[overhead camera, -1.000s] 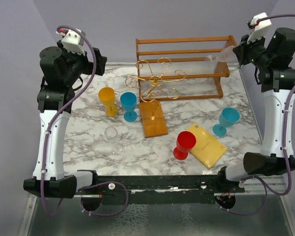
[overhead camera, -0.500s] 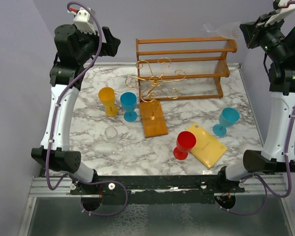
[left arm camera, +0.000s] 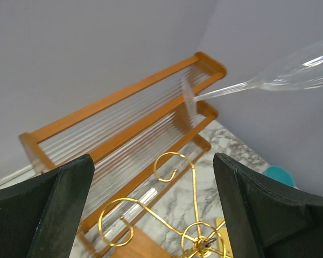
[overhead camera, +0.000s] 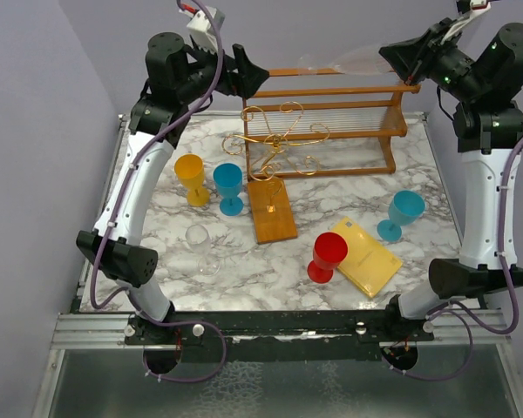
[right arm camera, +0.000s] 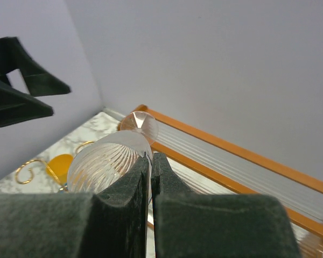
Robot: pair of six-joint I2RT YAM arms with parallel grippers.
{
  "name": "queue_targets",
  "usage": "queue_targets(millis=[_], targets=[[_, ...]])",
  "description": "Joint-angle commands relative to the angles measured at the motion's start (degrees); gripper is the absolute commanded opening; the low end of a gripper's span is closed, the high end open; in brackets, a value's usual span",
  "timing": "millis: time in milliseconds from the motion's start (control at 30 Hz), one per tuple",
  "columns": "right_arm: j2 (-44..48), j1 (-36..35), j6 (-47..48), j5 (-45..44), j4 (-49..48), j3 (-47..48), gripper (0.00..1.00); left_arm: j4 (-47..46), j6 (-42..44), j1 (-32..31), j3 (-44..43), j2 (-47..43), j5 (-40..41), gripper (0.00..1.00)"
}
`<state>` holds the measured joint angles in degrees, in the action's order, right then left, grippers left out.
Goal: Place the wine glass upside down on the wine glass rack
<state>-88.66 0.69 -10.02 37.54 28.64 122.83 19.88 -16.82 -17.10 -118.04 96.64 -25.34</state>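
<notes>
Wine glass (overhead camera: 344, 61), clear, lies sideways at 1 o'clock above the wooden shelf (overhead camera: 331, 91), right gripper (overhead camera: 401, 54) clamped on it; left gripper (overhead camera: 256, 77) at 12 o'clock, fingers apart.

Grey-veined white marble pattern over tabletop (overhead camera: 157, 235). Thin gold wire on orange-brown base: wine glass rack (overhead camera: 272, 212). Matching orange-brown rails, clear rods: slatted shelf (overhead camera: 331, 70), far edge. Toward left edge: yellow goblet (overhead camera: 191, 177), blue goblet (overhead camera: 228, 185), plain clear glass (overhead camera: 200, 246). Near edge: red goblet (overhead camera: 327, 255), flat yellow pad (overhead camera: 366, 255). Right edge: second blue goblet (overhead camera: 404, 212). Colourless, finely ribbed: raised wine glass (right arm camera: 105, 161).
</notes>
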Motion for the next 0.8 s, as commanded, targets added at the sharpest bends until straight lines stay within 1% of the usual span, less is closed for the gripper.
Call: queue_targets(millis=[0, 133, 267, 467, 667, 767], targets=[[-0.1, -1.7, -4.3, 6.4, -4.8, -0.7, 0.01, -5.5, -5.2, -2.1, -3.3, 2.8, -5.4, 0.94], [0.3, -1.9, -5.5, 9.3, -6.1, -2.5, 0.01, -8.0, -9.6, -3.2, -2.8, 4.7, -7.5, 0.85], [1.3, -1.9, -5.7, 10.6, -6.7, -3.9, 0.01, -8.6, -13.2, -3.3, -2.4, 6.1, -8.1, 0.72], [2.5, -1.9, -5.8, 11.3, -6.8, -6.0, 0.01, -9.3, -16.1, -3.4, -0.7, 6.7, -10.3, 0.63], [3.3, -1.9, -6.2, 10.6, -7.6, -7.8, 0.01, -10.9, -18.7, -3.4, 1.2, 6.9, -12.9, 0.49], [3.7, -1.9, -6.2, 10.4, -7.9, -8.3, 0.01, -11.7, -19.7, -3.5, 2.5, 6.7, -13.5, 0.44]])
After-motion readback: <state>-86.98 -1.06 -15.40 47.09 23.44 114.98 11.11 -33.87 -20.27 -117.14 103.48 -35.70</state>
